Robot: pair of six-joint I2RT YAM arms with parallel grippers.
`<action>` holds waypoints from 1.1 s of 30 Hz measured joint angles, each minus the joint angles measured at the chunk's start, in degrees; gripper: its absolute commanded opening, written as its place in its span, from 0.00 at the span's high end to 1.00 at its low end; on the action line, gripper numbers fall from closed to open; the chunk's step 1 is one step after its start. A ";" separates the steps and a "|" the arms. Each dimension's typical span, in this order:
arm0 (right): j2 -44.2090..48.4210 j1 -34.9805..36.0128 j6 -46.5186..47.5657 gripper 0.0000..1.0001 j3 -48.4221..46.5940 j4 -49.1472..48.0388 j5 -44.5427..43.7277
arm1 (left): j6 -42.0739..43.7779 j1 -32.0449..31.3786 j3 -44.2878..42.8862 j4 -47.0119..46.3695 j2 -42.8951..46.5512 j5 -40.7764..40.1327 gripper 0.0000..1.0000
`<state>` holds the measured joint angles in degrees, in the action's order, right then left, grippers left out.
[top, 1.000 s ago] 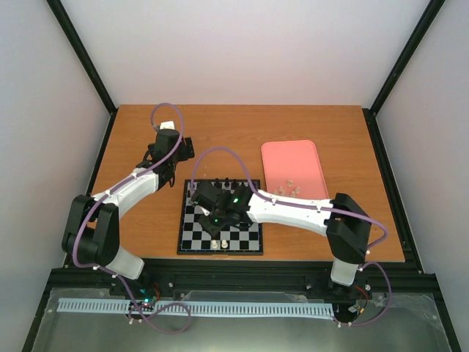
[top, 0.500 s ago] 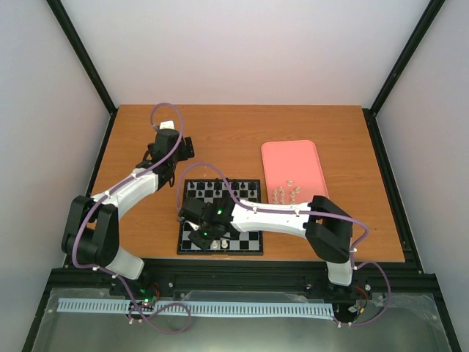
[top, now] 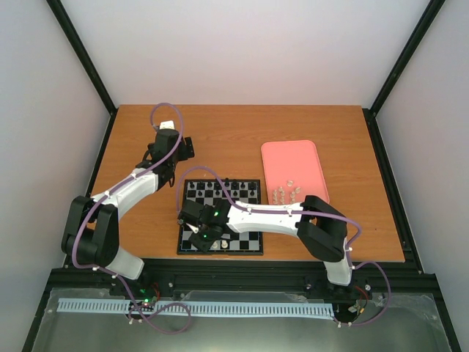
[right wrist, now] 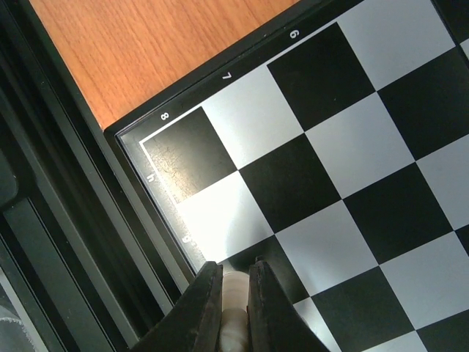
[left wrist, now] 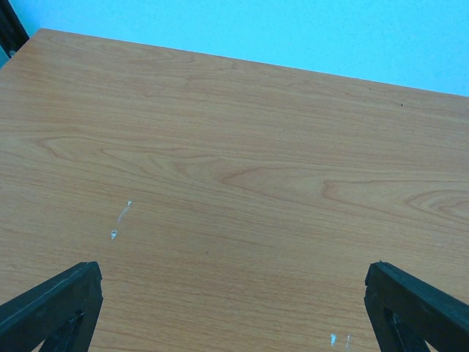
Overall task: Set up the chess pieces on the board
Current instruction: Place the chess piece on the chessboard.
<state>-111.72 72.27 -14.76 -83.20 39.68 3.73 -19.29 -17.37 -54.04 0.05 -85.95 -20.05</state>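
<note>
The black and white board [top: 253,240] lies on the table in front of my arms. My right gripper [top: 196,236] is over its near left corner, shut on a cream-white chess piece [right wrist: 234,290]. In the right wrist view the piece is clamped between the two fingers [right wrist: 272,293] above the board's [right wrist: 352,147] edge squares near the corner. Other cream pieces [top: 221,241] stand on the near row. Several more cream pieces [top: 286,193] lie on the pink tray. My left gripper [top: 180,149] is open and empty over bare wood far left of the board.
Black chess figures [top: 220,188] stand in the board's far rows. The pink tray [top: 293,163] lies right of the board. The black frame rail [right wrist: 66,220] runs along the near table edge beside the board. The left wrist view shows bare wooden table [left wrist: 234,183] and the blue-looking wall behind it.
My right gripper has moved left and toward the near edge, a short way to the board's near left corner, with the cream piece in it. The left arm has not moved.
</note>
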 measured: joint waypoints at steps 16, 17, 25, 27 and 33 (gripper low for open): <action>-0.02 0.00 -0.02 0.94 1.42 -0.24 -0.13 | 0.02 0.00 0.04 -0.02 0.00 0.04 0.00; -0.02 0.00 -0.02 0.94 1.60 -0.26 -0.13 | 0.02 0.00 0.07 -0.02 0.00 0.04 0.00; -0.02 0.02 0.00 0.94 2.05 -0.83 -0.31 | 0.00 0.00 0.20 -0.02 0.09 0.04 0.00; -0.02 0.02 0.00 0.94 2.05 -0.96 -0.46 | 0.00 0.00 0.24 -0.04 0.15 0.07 0.00; -0.09 0.02 0.02 0.94 2.05 -1.38 -0.66 | 0.02 0.00 0.37 -0.07 0.55 0.09 0.00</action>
<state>-111.81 72.29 -14.74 -81.14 38.30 3.07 -19.27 -17.37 -53.67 -0.01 -85.41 -19.97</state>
